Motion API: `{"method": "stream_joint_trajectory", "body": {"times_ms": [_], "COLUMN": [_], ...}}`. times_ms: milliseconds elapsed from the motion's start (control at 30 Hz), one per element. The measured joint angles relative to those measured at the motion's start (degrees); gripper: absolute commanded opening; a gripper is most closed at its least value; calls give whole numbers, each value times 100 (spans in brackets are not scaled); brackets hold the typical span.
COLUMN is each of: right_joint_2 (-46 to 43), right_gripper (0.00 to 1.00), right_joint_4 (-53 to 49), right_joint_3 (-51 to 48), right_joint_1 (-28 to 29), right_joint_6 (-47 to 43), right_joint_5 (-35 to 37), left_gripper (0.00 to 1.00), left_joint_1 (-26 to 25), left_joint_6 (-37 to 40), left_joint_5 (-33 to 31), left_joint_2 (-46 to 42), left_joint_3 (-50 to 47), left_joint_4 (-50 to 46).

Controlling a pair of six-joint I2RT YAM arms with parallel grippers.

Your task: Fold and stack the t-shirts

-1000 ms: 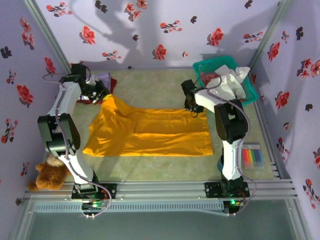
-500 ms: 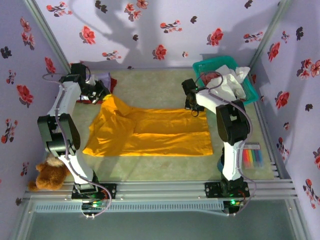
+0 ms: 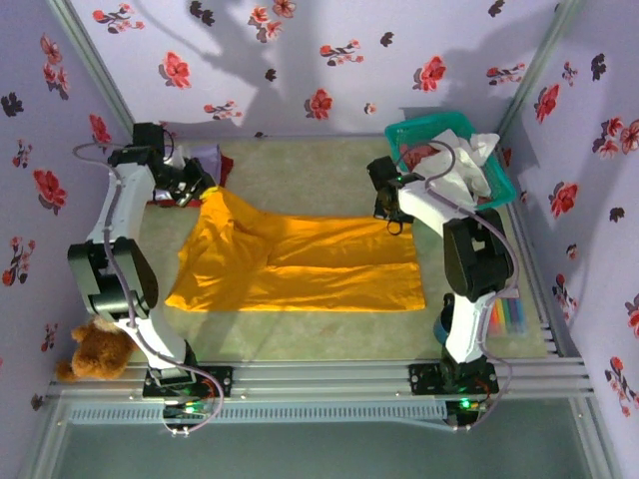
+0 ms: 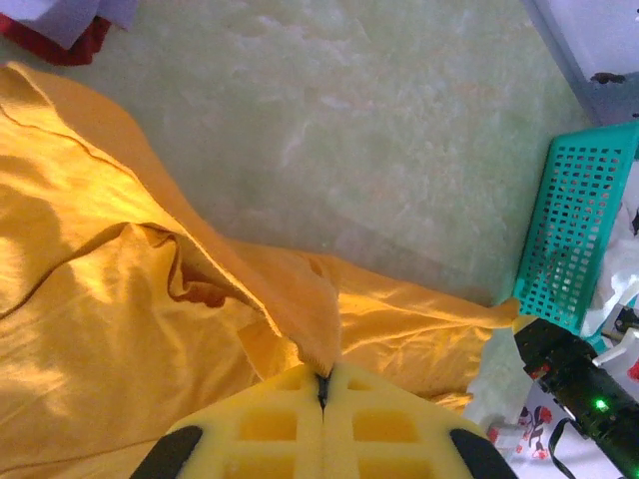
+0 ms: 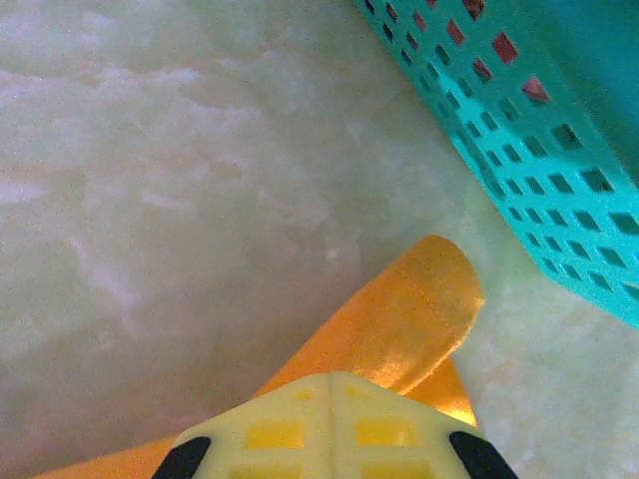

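Note:
A bright orange-yellow t-shirt (image 3: 300, 261) lies spread across the middle of the table. My left gripper (image 3: 204, 192) is shut on its far left corner, and the cloth rises in a peak into the pads (image 4: 322, 384). My right gripper (image 3: 393, 222) is shut on the shirt's far right corner, where a folded orange hem (image 5: 414, 309) sticks out past the closed pads (image 5: 331, 387). A lavender t-shirt (image 3: 208, 157) and a red one (image 3: 226, 168) lie at the back left. White (image 3: 467, 166) and reddish (image 3: 425, 158) t-shirts sit in the basket.
The teal basket (image 3: 419, 127) stands at the back right, close to my right gripper (image 5: 539, 130). A brown teddy bear (image 3: 95, 349) sits at the front left by the wall. A pack of coloured markers (image 3: 505, 315) lies at the right edge. Flowered walls close in three sides.
The right gripper has shut on the shirt's far right corner and its arm has shifted slightly right. The left arm has drawn back a little, still holding its corner.

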Motion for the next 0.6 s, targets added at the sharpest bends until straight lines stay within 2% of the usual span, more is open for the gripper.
{"method": "stream_joint_trajectory", "body": {"times_ms": [367,600], "right_joint_2": [-404,-459], "right_gripper": [0,0], "right_joint_4": [-192,-330], "right_joint_3": [-682,-763], "right_joint_1": [339,564], "right_joint_6": [260,431], "right_joint_5": [-24,-37], "left_gripper": [0,0], "left_joint_1": [221,361], "left_joint_6": [175,289], "left_joint_5": [-66,-66], "left_joint_2": [-466,-640], "left_joint_3": [-238,-472], "left_joint_4": [-319,-461]}}
